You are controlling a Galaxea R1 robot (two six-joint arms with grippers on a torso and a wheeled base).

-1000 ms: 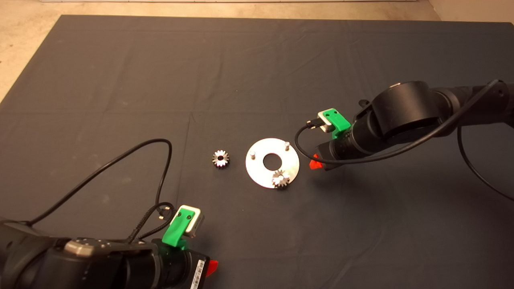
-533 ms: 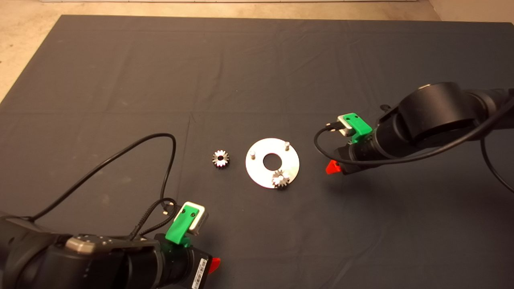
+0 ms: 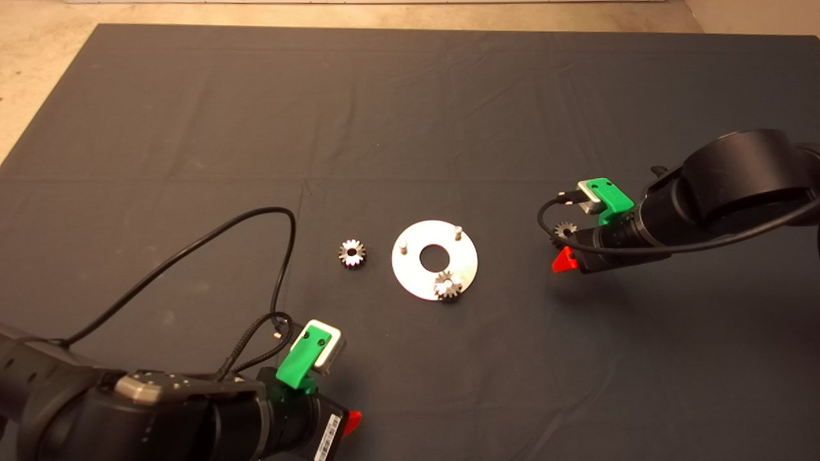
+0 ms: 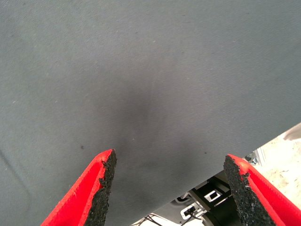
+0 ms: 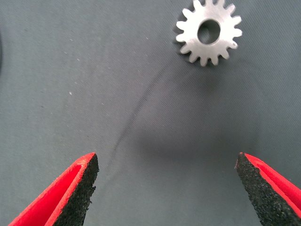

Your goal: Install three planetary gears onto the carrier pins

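a dark mat (image 3: 192, 128) covers the surface. near its middle lies a flat shiny metal disc (image 3: 416, 282) with a centre hole. one small toothed gear (image 3: 448, 285) sits on the disc at the edge nearest the camera. two bare pins stand on the disc: one pin (image 3: 403, 246) on its left side and another pin (image 3: 458, 232) toward its far side. a second gear (image 3: 352, 253) lies flat on the mat just left of the disc, not touching it.

the right claw (image 3: 564, 261) is over the mat well to the right of the disc, its red fingers (image 5: 70, 193) spread wide apart and holding nothing. a third gear (image 5: 209, 31) lies flat on the mat just beside this claw, ahead of the fingertips and off to one side, not between them.

the left claw (image 3: 349, 424) waits at the lower left edge, well apart from the disc. its fingers (image 4: 96, 186) are spread open over bare mat and grip nothing.
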